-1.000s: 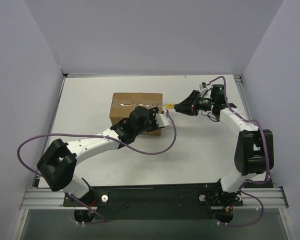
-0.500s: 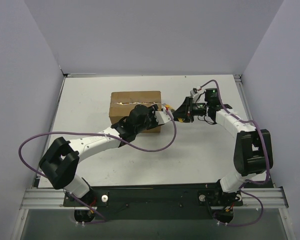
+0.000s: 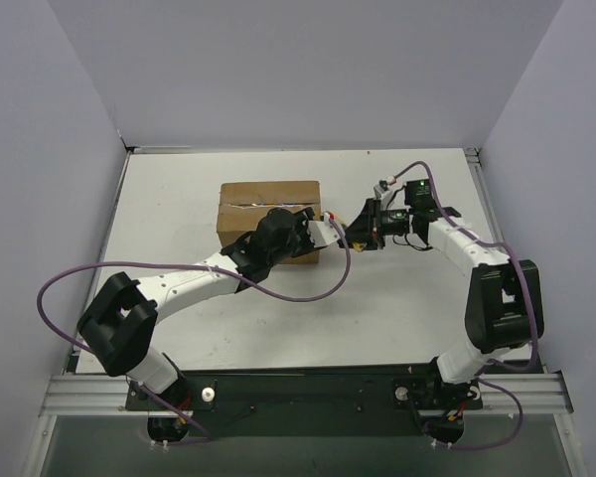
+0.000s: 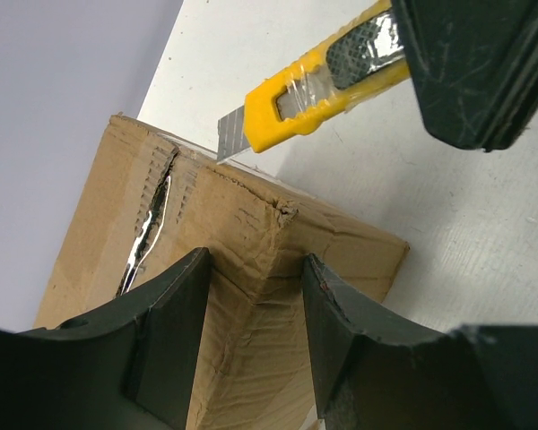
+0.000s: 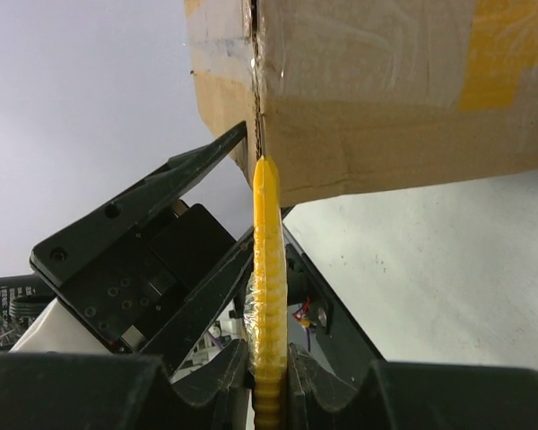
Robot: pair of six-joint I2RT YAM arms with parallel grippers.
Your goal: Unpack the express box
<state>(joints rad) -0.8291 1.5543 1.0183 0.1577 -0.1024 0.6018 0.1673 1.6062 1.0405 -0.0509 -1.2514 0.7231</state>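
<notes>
- From the top camera, the box [image 3: 250, 196] sat mid-bench, nearer the left arm, with its long axis running left to right and the taped seam [image 3: 268, 206] along that axis.
- The left claw [image 3: 298, 238] rested on the box's near right corner. The right claw [image 3: 363, 231] stood just off the right end, pointing left.
- A sliver of yellow knife [image 3: 330, 213] bridged the gap between the right claw and the box.
- The bench [image 3: 179, 229] was plain matte white. Pale lilac walls [image 3: 308, 70] closed it in on three sides, and there was spare room around the box.
- From the left wrist, the left claw [image 4: 255, 296] was about half wide, its two fingers straddling the box [image 4: 251, 242] corner and pressed to the cardboard on either side.
- The knife [image 4: 314, 98] slanted down from the right claw [image 4: 466, 63]. Its blade [image 4: 231, 134] was by the top edge, between the seam's end and the held corner.
- From the right wrist, the right claw [image 5: 269, 381] was narrow and clamped on the knife [image 5: 267, 269]. The knife ran straight ahead to the box [image 5: 386, 90], its tip by the end face's top edge near the held corner.
- We judged that the long cut no longer depended on this line-up. The box lay straight ahead of the blade, but the tape along the long axis was already slit and the knife was moving away while the left claw braced the corner.
</notes>
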